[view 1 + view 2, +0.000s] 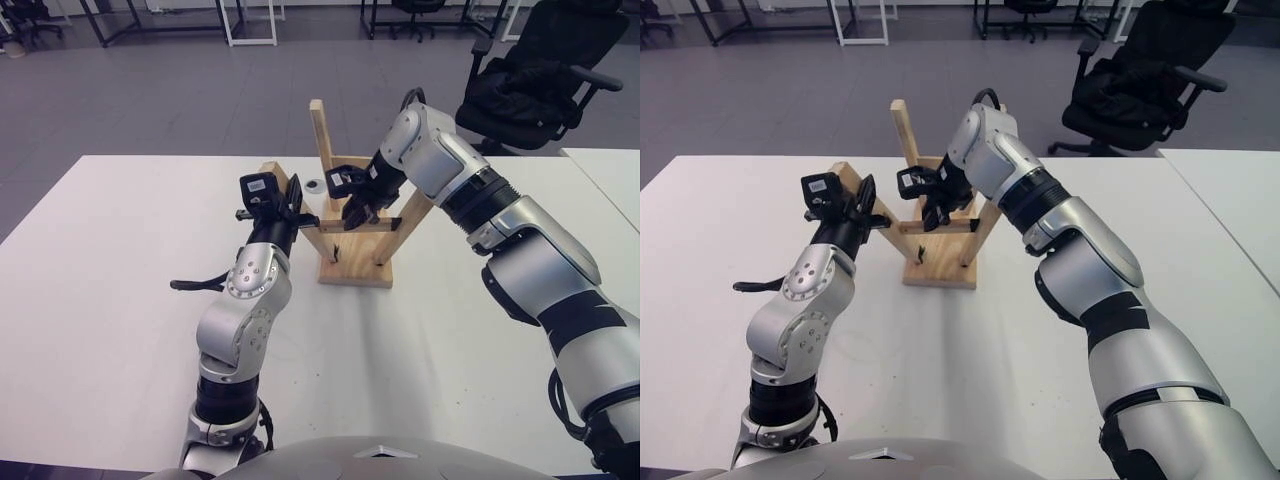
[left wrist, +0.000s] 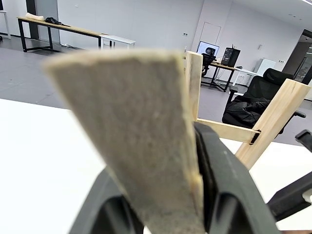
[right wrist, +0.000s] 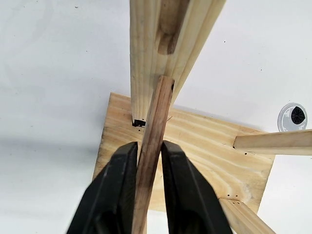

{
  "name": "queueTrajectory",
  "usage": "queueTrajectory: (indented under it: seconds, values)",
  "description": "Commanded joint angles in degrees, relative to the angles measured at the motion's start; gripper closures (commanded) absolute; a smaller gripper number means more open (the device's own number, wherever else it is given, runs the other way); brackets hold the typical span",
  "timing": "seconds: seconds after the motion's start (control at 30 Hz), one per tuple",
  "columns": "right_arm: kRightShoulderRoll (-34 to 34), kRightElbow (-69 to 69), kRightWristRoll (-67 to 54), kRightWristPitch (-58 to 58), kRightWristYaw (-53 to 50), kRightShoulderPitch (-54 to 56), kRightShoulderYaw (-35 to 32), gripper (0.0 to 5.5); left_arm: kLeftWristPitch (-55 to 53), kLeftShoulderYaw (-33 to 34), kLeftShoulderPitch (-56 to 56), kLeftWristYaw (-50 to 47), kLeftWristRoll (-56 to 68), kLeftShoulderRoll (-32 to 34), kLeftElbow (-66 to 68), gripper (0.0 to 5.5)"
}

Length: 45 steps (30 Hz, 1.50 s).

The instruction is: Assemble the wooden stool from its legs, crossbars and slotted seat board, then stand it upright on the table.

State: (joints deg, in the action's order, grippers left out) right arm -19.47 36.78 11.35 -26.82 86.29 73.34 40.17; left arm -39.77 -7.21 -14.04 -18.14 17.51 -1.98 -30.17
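Left eye view: the seat board (image 1: pixel 357 273) is seen flat on the white counter (image 1: pixel 120 250), its legs (image 1: pixel 322 135) pointing up (stool inverted). Left wrist view: the left claw (image 2: pixel 163 195) is clenched on one leg (image 2: pixel 136 122). Right wrist view: a crossbar (image 3: pixel 155 112) is gripped by the right claw (image 3: pixel 148 153), above the board.

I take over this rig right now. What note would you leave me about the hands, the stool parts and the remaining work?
Left hand: shut on one leg.
Right hand: shut on a crossbar whose far end meets another leg.
Seat board lies flat on the table, legs pointing up, so the stool is upside down.
Done: legs are in the board.
Left: check the crossbar seating, which I cannot judge, then turn the stool upright.
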Motion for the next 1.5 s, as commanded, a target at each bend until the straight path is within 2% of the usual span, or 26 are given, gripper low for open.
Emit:
queueTrajectory:
  seconds: [0.03,0.33,0.57,0.83,1.13,1.33,1.5]
  values:
    - [-0.49,-3.55,0.61,-1.29,-1.18,-2.41,-1.5,4.85,-9.42,-1.21,3.05,0.2,-4.1,3.45,4.38,4.39]
    - [-3.34,-11.25,-0.16,-4.79,-0.75,-3.31,-4.04,4.88,-11.04,-0.9,2.26,2.22,-4.25,5.48,4.82,4.39]
    - [-3.05,-10.75,-0.48,-4.37,-0.85,-1.52,-5.4,4.89,-11.63,-1.62,2.52,2.83,-4.84,6.65,5.15,4.39]
    - [0.0,-4.9,-0.33,-1.86,-0.14,3.49,-5.78,4.9,-11.11,-2.39,2.59,2.13,-4.79,5.18,6.06,4.39]
    - [-1.63,-5.88,0.26,2.04,0.66,5.31,-6.79,4.9,-10.1,-2.07,2.58,1.64,-4.79,4.56,7.81,4.39]
    - [-3.35,-10.63,0.72,2.49,-0.2,3.37,-7.78,4.9,-9.73,-1.69,2.59,2.22,-5.58,3.82,8.89,4.39]
    - [-3.66,-10.53,1.56,3.17,-0.17,0.91,-6.05,4.9,-9.12,-0.04,1.67,2.48,-5.31,3.11,9.5,4.39]
